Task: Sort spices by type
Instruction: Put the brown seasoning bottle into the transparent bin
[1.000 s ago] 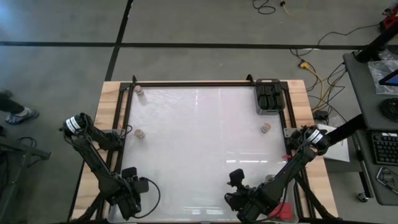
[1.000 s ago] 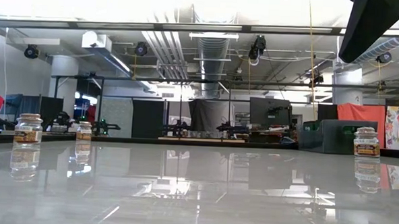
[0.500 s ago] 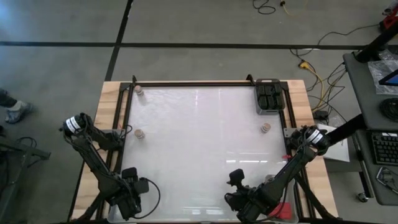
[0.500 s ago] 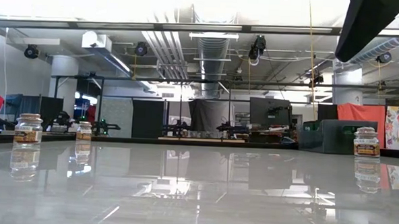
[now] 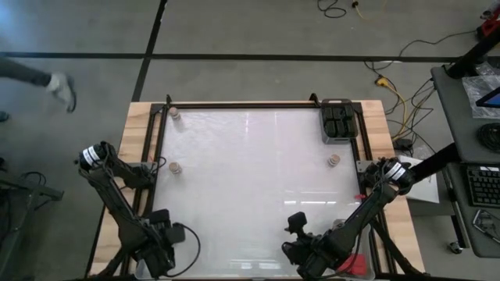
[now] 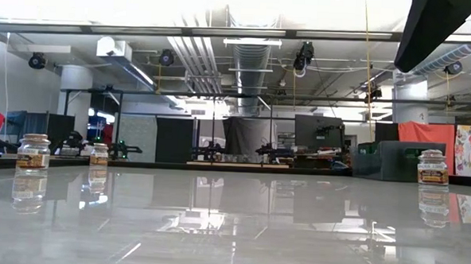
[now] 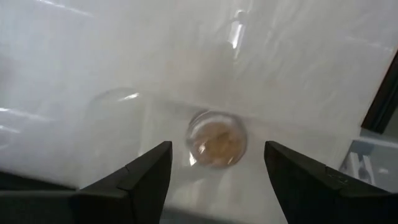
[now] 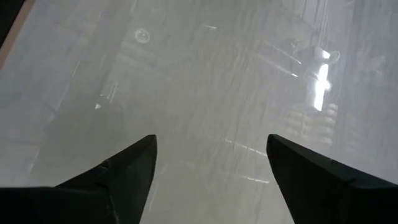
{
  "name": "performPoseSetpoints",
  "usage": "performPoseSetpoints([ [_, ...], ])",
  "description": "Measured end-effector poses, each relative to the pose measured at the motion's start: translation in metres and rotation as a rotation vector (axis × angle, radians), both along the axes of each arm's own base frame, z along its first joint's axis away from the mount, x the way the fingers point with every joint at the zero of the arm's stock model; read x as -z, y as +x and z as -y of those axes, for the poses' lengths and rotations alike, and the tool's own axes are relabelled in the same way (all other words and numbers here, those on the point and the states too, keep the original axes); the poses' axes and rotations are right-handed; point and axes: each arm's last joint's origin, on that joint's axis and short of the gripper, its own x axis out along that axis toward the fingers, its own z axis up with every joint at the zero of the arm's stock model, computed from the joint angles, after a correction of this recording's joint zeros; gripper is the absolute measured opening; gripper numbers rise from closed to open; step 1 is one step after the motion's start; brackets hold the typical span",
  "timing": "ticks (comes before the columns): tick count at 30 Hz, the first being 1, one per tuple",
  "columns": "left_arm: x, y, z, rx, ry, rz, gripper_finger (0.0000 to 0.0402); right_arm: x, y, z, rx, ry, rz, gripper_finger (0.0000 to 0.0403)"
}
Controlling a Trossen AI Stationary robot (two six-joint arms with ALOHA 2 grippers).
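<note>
Three round tan-lidded spice jars stand upright on the white table: one at the far left corner (image 5: pixel 175 114), one at the left edge (image 5: pixel 176 167), one toward the right (image 5: pixel 334 160). My left gripper (image 7: pixel 216 177) hangs open, pointing down, at the near left corner. Its fingers stand on either side of and above a fourth tan-lidded jar (image 7: pixel 216 138), which stands on its base in what looks like a clear bin. My right gripper (image 8: pixel 211 168) is open over bare table near the front edge, with nothing between its fingers.
A dark bin (image 5: pixel 339 123) with empty compartments sits at the far right corner. Something red (image 5: pixel 355 264) lies by the right arm at the near right corner. The low view shows the three jars (image 6: pixel 33 152) (image 6: pixel 99 154) (image 6: pixel 433 167) and an arm part (image 6: pixel 431 29). A person's foot (image 5: pixel 62 90) is on the floor.
My left gripper has risen a little over the near left corner. The jars on the table have stayed put. The person's foot has moved along the floor on the left.
</note>
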Motion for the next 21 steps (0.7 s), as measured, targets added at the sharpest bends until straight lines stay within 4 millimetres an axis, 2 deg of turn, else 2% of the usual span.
performPoseSetpoints([
  [6, -0.034, 0.000, -0.004, -0.011, 0.108, 0.023, 0.0239, 0.000, 0.000, 0.000, 0.000, 0.004, 0.004, 0.0298],
  [9, -0.054, 0.004, -0.010, -0.004, 0.243, 0.180, 0.0239, 0.000, 0.002, -0.002, -0.007, 0.011, 0.020, 0.0306],
  [12, -0.065, 0.010, -0.017, 0.045, 0.369, 0.335, 0.0239, 0.000, 0.003, -0.002, -0.031, 0.005, 0.030, 0.0313],
  [14, -0.066, 0.017, -0.025, 0.068, 0.398, 0.321, 0.0239, -0.001, 0.004, -0.004, -0.051, 0.005, 0.040, 0.0316],
  [17, -0.057, 0.028, -0.045, 0.089, 0.445, 0.228, 0.0239, -0.001, 0.006, -0.005, -0.085, 0.000, 0.051, 0.0319],
  [21, -0.044, 0.043, -0.081, 0.120, 0.456, 0.070, 0.0239, -0.002, 0.009, -0.004, -0.101, -0.019, 0.077, 0.0324],
])
